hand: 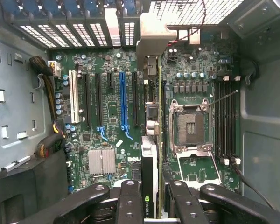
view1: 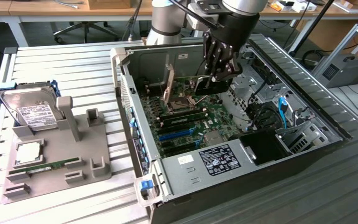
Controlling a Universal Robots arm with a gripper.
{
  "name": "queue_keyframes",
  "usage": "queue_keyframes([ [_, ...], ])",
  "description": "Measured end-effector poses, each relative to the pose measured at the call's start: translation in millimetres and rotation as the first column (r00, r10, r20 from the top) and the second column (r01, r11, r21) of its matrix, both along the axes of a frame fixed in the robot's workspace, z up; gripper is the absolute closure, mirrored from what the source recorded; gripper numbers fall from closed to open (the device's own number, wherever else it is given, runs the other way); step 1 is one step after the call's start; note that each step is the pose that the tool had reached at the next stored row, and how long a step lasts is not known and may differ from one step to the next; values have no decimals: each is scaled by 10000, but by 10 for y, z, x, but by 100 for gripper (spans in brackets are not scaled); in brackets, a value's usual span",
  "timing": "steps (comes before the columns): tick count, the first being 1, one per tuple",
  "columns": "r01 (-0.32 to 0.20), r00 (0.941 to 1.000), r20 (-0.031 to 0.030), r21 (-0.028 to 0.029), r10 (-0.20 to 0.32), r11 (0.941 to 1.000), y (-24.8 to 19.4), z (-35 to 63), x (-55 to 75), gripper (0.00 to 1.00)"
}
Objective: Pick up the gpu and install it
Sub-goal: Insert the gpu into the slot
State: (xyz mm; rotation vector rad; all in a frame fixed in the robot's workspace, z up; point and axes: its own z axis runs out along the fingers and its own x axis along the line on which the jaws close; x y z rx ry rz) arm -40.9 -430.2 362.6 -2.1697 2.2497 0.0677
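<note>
If the gpu (hand: 148,154), clamped edge-on between the fingers (hand: 129,200) of the gripper (hand: 151,189) above the motherboard (hand: 107,116) beside the CPU socket (hand: 191,126), descends misaligned with its slot (slight tilt suffices), its edge connector may strike board components.

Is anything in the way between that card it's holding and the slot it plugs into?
Nothing visible does. The pincer grips the gpu edge-on over the motherboard, between the blue slot and the processor socket. Neighbouring slots hold no cards. The strip right under the gpu is hidden by it.
</note>
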Motion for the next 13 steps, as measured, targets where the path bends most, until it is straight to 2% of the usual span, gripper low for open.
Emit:
queue_keyframes([
  [3,0,10000,2,4,0,10000,-1,-2,0,73],
  [6,0,10000,1,11,0,10000,-27,-1,-1,73],
  [10,0,10000,1,29,0,10000,-83,-1,-2,73],
  [13,0,10000,1,42,0,10000,-147,-1,-3,73],
])
